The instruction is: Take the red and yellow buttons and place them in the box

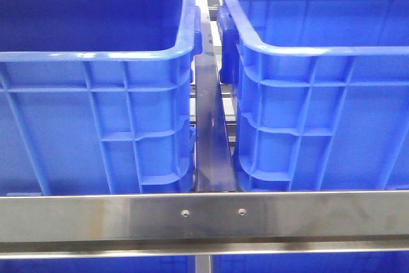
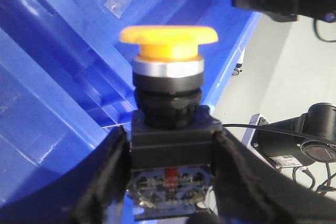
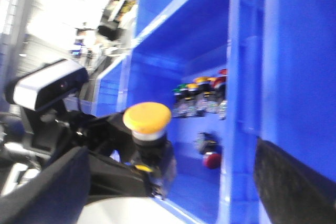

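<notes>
My left gripper (image 2: 169, 142) is shut on the black body of the yellow button (image 2: 168, 39), whose orange-yellow cap points away from the wrist. A blue box wall (image 2: 58, 87) fills the space behind it. The right wrist view shows the same yellow button (image 3: 147, 117) held in the left gripper (image 3: 113, 148) just outside the box's (image 3: 178, 40) open side. A red button (image 3: 211, 159) lies inside that box. My right gripper (image 3: 168, 203) is open, with nothing between its fingers. Neither gripper shows in the front view.
Two blue crates (image 1: 96, 49) (image 1: 319, 62) stand side by side behind a steel rail (image 1: 204, 215). A steel bar runs between them. Several more buttons (image 3: 202, 95) with green, yellow and red caps sit in a row inside the box.
</notes>
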`<state>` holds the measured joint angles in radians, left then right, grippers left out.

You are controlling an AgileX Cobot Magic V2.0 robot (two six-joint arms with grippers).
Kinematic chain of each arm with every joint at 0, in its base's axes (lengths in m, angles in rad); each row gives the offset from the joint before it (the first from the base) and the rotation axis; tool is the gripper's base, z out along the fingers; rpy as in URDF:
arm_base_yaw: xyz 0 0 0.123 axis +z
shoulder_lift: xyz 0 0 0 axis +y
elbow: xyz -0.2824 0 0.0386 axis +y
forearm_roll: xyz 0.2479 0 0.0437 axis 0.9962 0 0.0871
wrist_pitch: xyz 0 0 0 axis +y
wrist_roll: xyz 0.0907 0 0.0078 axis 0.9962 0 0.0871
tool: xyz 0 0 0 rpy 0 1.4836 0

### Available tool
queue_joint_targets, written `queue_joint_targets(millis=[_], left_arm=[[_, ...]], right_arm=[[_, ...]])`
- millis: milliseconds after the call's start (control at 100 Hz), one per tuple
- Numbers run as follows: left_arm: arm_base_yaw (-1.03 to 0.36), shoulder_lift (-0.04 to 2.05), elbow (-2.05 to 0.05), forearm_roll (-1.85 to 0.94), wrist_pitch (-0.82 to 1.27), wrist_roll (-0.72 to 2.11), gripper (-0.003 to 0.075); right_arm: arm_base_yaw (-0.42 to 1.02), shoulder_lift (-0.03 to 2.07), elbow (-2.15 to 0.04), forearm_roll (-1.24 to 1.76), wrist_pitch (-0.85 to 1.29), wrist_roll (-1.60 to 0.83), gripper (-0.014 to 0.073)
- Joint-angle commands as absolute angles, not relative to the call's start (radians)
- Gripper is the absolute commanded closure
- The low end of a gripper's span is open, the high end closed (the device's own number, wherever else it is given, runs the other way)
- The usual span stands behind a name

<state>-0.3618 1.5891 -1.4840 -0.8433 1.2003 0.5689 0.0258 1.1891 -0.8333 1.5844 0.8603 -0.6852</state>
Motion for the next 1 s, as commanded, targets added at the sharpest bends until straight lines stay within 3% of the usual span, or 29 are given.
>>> queue_joint_targets(millis=[0,870,990], left_arm=[[-0.371,1.545,-1.512,-0.914,1.188,0.569,0.0552],[-0.371,1.545,-1.512,-0.914,1.188,0.569,0.0553],[-0.371,1.545,-1.512,-0.914,1.188,0.569,0.0553]], right_arm=[[0.027,1.202,-0.869,1.711,0.908,-0.733,-0.0050],[0.330,1.517,-1.168,1.719,0.818,-0.763,-0.0050],[0.333,1.521,-1.168,1.718,0.818,-0.763,0.0044]])
